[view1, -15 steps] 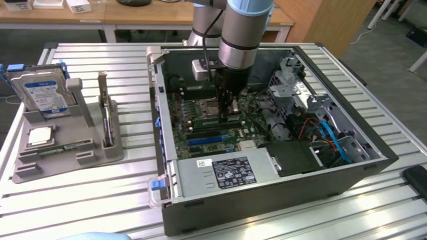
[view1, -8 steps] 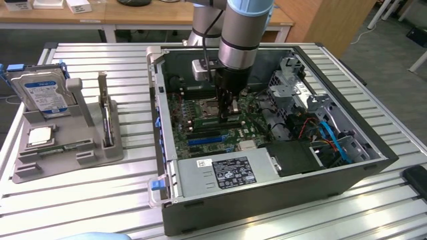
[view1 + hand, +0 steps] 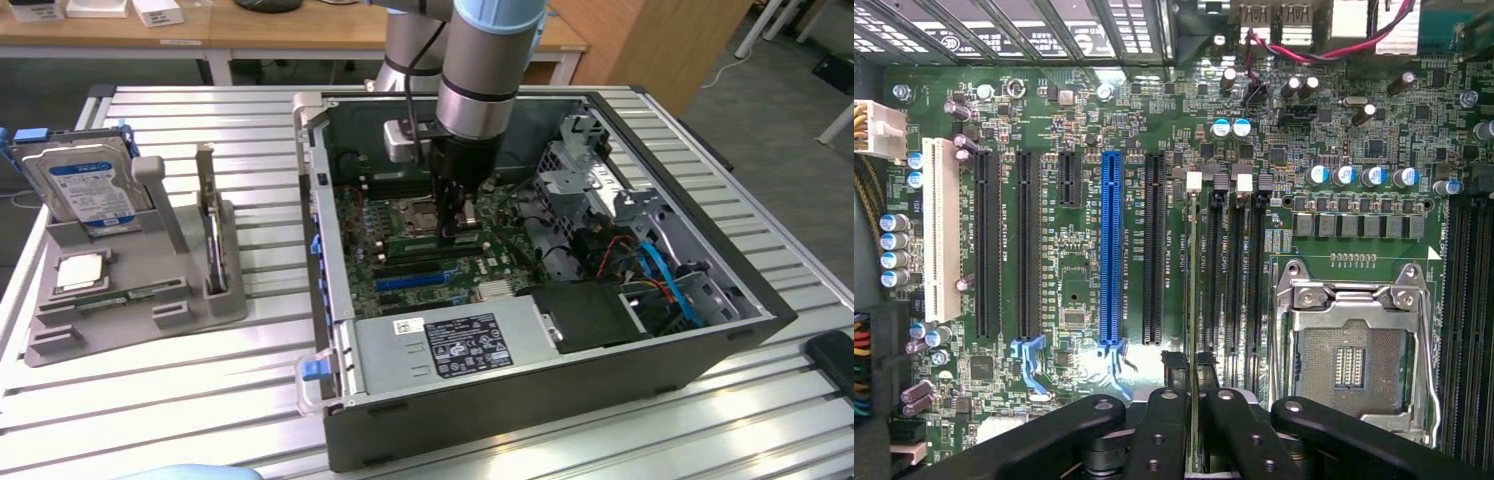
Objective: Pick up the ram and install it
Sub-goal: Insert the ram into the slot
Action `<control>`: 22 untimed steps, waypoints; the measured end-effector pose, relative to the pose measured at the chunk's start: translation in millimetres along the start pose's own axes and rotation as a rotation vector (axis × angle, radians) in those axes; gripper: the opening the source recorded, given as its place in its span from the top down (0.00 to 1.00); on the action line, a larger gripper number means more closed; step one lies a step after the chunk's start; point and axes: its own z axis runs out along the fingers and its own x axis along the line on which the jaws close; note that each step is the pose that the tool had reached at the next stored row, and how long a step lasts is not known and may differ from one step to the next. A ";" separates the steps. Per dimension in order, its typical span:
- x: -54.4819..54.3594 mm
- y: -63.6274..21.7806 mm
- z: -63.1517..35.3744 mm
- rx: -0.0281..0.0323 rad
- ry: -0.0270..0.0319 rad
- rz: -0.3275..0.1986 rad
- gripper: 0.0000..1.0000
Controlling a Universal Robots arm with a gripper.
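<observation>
Wrist view: fingers (image 3: pixel 1166 425) pinching ram (image 3: pixel 1195 420) edge-on over memory slots (image 3: pixel 1211 280), beside empty processor socket (image 3: pixel 1351 350). Step: install, aligning. Needs edge square with slot.

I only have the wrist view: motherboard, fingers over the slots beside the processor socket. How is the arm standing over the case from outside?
Observer: The arm stands nearly upright over the open case, with the gripper down at the motherboard, shut on the ram.
Operator: Anything beside the case?
Observer: A grey tray sits on the exterior view's left, apart from the case.
Operator: What's on it?
Observer: A hard drive standing upright and a processor chip lying flat.
</observation>
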 end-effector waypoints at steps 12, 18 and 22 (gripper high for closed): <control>-1.6 0.0 1.5 -0.0001 0.0005 0.000 0.87; -2.4 0.0 2.0 -0.0002 0.0008 0.000 0.87; -2.4 0.0 2.3 -0.0002 0.0008 0.000 0.87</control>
